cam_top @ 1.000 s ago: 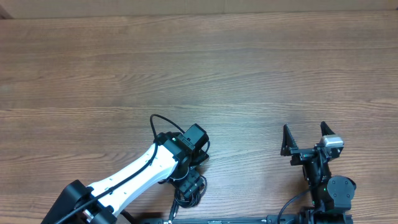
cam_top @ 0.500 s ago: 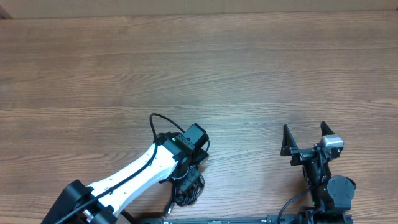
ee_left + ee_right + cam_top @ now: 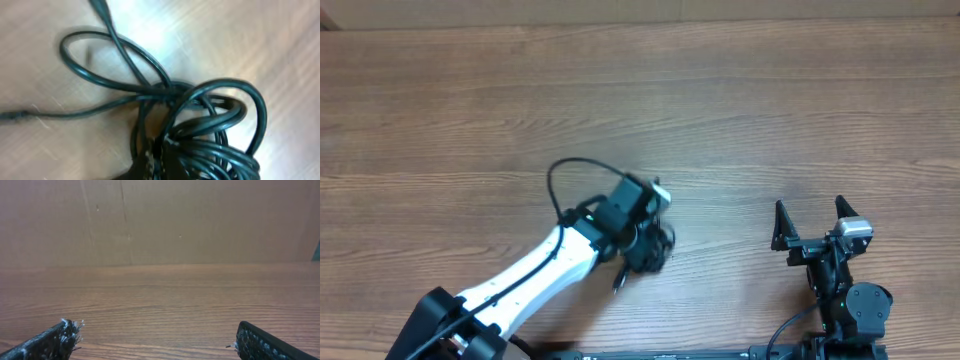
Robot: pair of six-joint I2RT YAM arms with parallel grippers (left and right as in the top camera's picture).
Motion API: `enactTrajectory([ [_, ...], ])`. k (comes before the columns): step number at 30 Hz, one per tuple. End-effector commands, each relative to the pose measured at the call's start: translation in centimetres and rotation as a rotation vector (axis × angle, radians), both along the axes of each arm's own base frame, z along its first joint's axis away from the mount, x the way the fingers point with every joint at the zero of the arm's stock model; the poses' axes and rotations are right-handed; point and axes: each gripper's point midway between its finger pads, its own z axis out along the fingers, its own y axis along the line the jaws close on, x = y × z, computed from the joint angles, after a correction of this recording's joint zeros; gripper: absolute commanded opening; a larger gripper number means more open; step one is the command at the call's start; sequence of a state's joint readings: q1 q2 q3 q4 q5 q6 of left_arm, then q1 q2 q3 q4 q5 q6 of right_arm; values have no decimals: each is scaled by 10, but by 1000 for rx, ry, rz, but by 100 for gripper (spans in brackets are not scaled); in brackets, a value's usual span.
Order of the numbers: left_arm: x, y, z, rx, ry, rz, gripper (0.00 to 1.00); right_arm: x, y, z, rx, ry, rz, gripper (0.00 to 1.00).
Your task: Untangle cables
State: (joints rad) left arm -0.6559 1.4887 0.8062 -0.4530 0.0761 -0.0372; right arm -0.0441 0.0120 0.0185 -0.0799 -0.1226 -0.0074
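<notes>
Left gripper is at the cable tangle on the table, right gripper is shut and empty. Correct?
One thing is wrong: the right gripper is open, not shut. The right wrist view shows its fingers spread wide with only bare table between them. The rest stands: it is empty, and the left gripper is at the cables.

The desk [image 3: 720, 100] is brown wood with thin grain lines, smooth and a little shiny. The cables [image 3: 210, 120] are black, smooth and glossy, like rubber or plastic, and light glints on their curves. Seen from above, the left arm [image 3: 535, 268] at 7 o'clock has a smooth white plastic shell. The right gripper [image 3: 809, 210] at 5 o'clock is matt black. Its pads [image 3: 50, 342] look rough and bumpy, with frayed edges. The wall [image 3: 160, 220] behind is dull brown, like cardboard.
</notes>
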Motion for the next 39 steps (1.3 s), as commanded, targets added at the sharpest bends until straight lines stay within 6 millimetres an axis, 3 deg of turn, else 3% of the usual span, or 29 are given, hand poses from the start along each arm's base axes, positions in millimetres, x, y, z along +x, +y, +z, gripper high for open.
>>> enactTrajectory([
  [1, 47, 15, 17, -69, -107, 162, 4, 0, -1, -2, 0, -2, -5, 100],
  [5, 93, 31, 40, -165, -234, 269, 4, 0, -1, -2, 0, -2, -5, 100],
  [8, 107, 36, 50, -218, -268, 291, 4, 0, -1, -2, 0, -2, -5, 100],
  [17, 88, 46, 32, -186, -151, 294, 4, 0, -1, -2, 0, -2, -5, 100],
  [18, 83, 48, 28, -172, -128, 295, 16, 0, -1, -2, 0, -2, -5, 100],
  [21, 75, 51, 22, -148, -89, 297, 83, 0, -1, -2, 0, -2, -5, 100],
  [23, 70, 53, 19, -136, -70, 298, 100, 0, -1, -2, 0, -2, -5, 100],
  [28, 61, 56, 13, -130, -13, 342, 100, 0, -1, -2, 0, -2, -5, 100],
  [34, 39, 66, 0, -135, 143, 542, 100, 0, -1, -2, 0, -2, -5, 100],
  [39, 35, 66, -1, -166, 194, 642, 100, 0, -1, -2, 0, -2, -5, 100],
])
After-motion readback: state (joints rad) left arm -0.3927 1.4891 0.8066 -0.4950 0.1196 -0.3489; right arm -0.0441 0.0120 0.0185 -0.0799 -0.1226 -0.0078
